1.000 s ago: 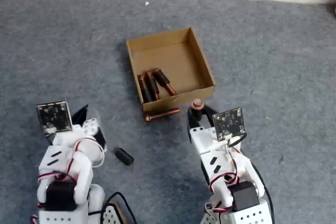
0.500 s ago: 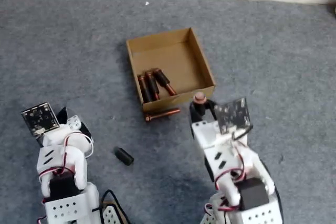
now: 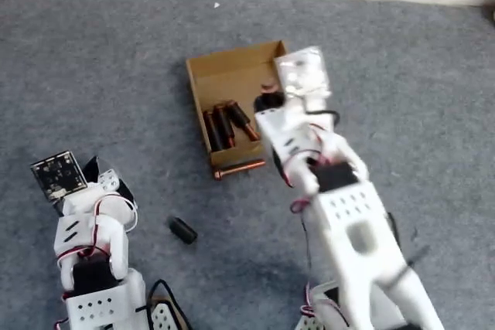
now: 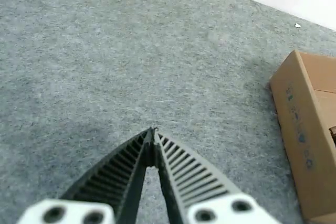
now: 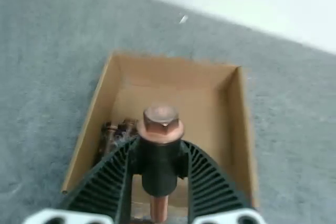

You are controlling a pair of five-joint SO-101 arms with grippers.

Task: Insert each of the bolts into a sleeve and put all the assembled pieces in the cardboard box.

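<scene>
Now the assembled piece (image 5: 159, 129), clamped in the fingers of the right gripper (image 5: 157, 153), has been carried from beside the cardboard box (image 5: 173, 77) to above it; release is judged next. Fingers of the left gripper (image 4: 153, 142) are held together.

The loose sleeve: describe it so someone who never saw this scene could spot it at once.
In the high view, find the cardboard box on the grey carpet. A bare bolt lies just outside its near wall; the sleeve lies alone on the carpet below and left of that. It is the one short black cylinder with no copper showing.
</scene>
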